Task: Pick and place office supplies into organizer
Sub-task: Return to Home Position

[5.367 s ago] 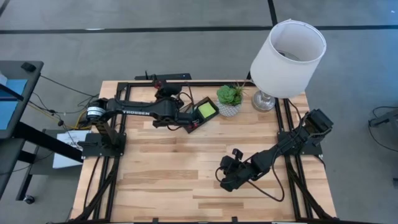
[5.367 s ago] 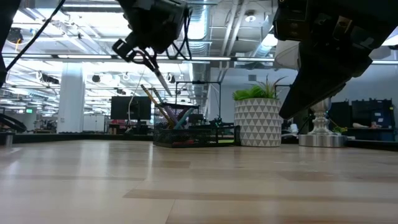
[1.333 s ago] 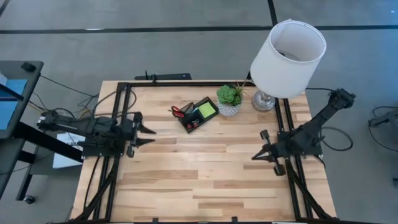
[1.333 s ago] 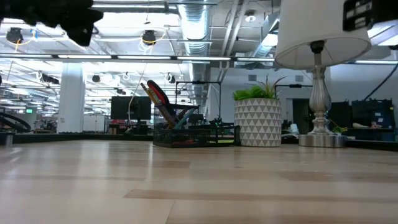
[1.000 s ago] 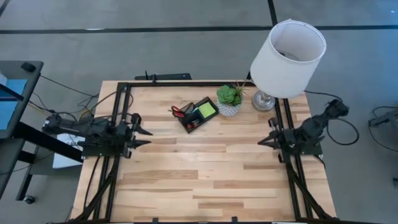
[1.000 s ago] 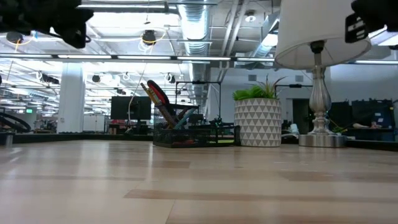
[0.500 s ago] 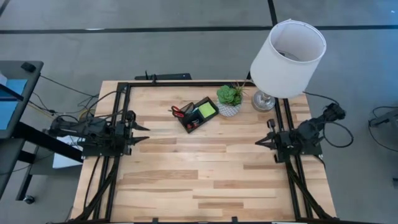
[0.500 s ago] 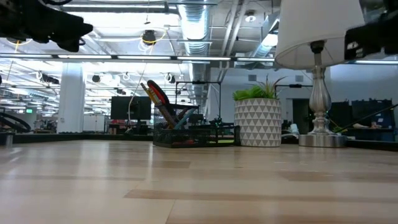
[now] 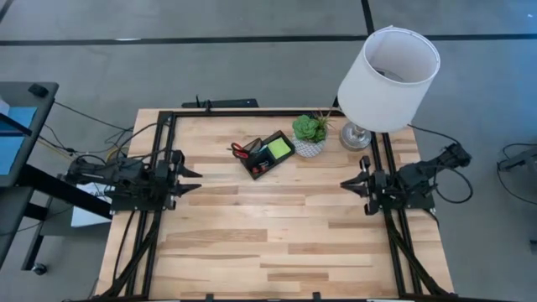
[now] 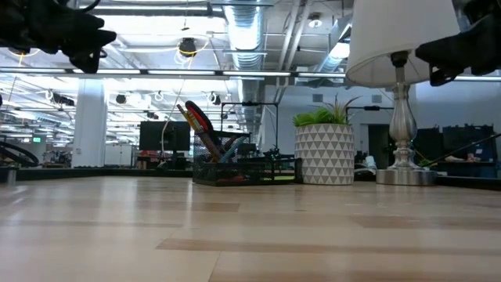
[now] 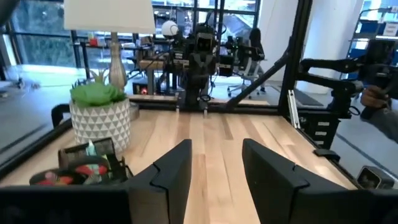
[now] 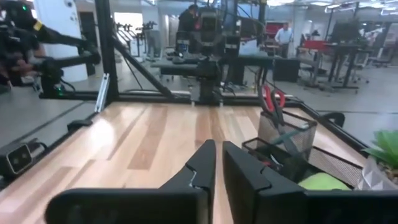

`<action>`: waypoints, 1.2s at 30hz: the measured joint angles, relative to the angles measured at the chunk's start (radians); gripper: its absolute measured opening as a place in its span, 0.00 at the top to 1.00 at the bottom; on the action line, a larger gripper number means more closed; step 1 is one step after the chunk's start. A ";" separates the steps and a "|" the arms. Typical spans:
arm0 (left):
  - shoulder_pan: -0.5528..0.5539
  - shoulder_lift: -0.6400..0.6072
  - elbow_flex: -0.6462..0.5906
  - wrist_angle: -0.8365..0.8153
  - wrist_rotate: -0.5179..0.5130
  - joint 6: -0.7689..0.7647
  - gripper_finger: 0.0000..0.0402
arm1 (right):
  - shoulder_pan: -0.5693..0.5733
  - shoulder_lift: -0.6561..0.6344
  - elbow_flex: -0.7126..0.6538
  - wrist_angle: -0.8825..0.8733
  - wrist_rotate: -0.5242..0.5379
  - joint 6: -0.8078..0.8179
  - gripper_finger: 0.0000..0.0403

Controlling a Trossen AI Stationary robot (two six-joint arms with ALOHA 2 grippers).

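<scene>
**A robotics lab on an open industrial floor**

From my remote seat I look over a wooden worktop edged with black rails, standing on a grey concrete floor. Beyond it I see bare ceiling ducts, strip lights, more benches loaded with equipment, and people far off.

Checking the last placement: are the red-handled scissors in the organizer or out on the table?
In. The scissors stand handles-up, leaning, in the tall mesh cup of the organizer.
</scene>
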 joint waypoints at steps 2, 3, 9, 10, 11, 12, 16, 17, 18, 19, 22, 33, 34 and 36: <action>0.000 0.000 0.000 -0.013 -0.001 -0.010 0.66 | -0.008 0.000 0.000 0.003 -0.012 0.007 0.90; 0.000 0.000 0.000 -0.027 -0.002 -0.009 0.66 | -0.011 0.000 0.000 0.002 -0.016 0.007 0.88; 0.000 0.000 0.000 -0.137 -0.003 0.009 0.66 | -0.013 0.000 0.000 -0.015 0.005 -0.067 0.78; 0.000 0.000 0.000 -0.160 -0.003 0.008 0.66 | -0.013 0.000 0.000 -0.012 0.016 -0.087 0.77; 0.000 0.000 0.000 -0.183 -0.003 0.008 0.66 | -0.013 0.000 0.000 -0.008 0.020 -0.108 0.76; 0.000 0.000 0.000 -0.208 -0.003 0.010 0.66 | -0.013 -0.001 0.000 -0.008 0.021 -0.124 0.76; 0.000 0.000 0.000 -0.320 -0.003 0.018 0.66 | -0.013 0.000 0.000 -0.012 0.019 -0.131 0.75; 0.000 0.000 0.000 -0.349 -0.002 0.013 0.66 | -0.013 0.000 0.000 -0.012 0.019 -0.132 0.75; 0.000 0.000 0.000 -0.373 -0.002 0.001 0.66 | -0.013 0.000 0.000 -0.012 0.019 -0.132 0.75; 0.000 0.000 0.000 -0.386 -0.002 -0.014 0.66 | -0.013 0.000 0.000 -0.012 0.018 -0.125 0.75; 0.000 0.000 0.000 -0.408 -0.002 -0.043 0.66 | -0.013 0.000 0.000 -0.012 0.018 -0.118 0.75; 0.000 0.000 0.000 -0.435 -0.002 -0.061 0.66 | -0.013 0.000 0.000 -0.012 0.018 -0.118 0.76; 0.000 0.000 0.000 -0.435 -0.002 -0.061 0.66 | -0.013 0.000 0.000 -0.012 0.018 -0.117 0.76; 0.000 0.000 0.000 -0.435 -0.002 -0.062 0.66 | -0.013 0.000 0.000 -0.012 0.018 -0.117 0.76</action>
